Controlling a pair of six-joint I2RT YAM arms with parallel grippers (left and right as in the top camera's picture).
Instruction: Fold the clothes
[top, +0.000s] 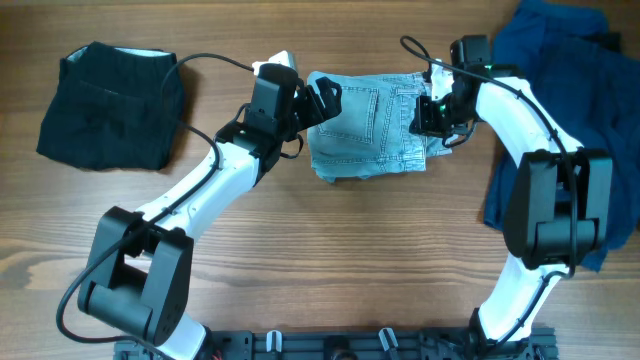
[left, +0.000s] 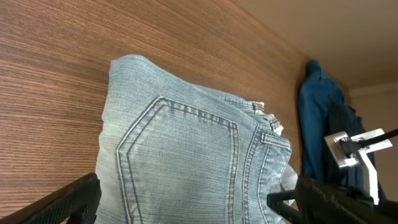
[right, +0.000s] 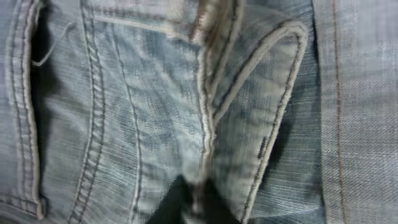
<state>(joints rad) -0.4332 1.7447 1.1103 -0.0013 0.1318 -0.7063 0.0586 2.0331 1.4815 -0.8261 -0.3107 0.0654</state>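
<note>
brown wood-grain table (top: 330, 260), soft even light, plain beige wall (left: 323, 25) beyond its far edge

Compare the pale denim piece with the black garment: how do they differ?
Colour: the denim piece is pale blue with a stitched pocket showing; the black garment is plain dark. Place: the denim piece lies mid-table, the black garment at the far left. Handling: the left gripper hovers open above the denim piece and the right gripper grips its edge; nothing touches the black garment. Both are folded compact on the wooden table.
</note>
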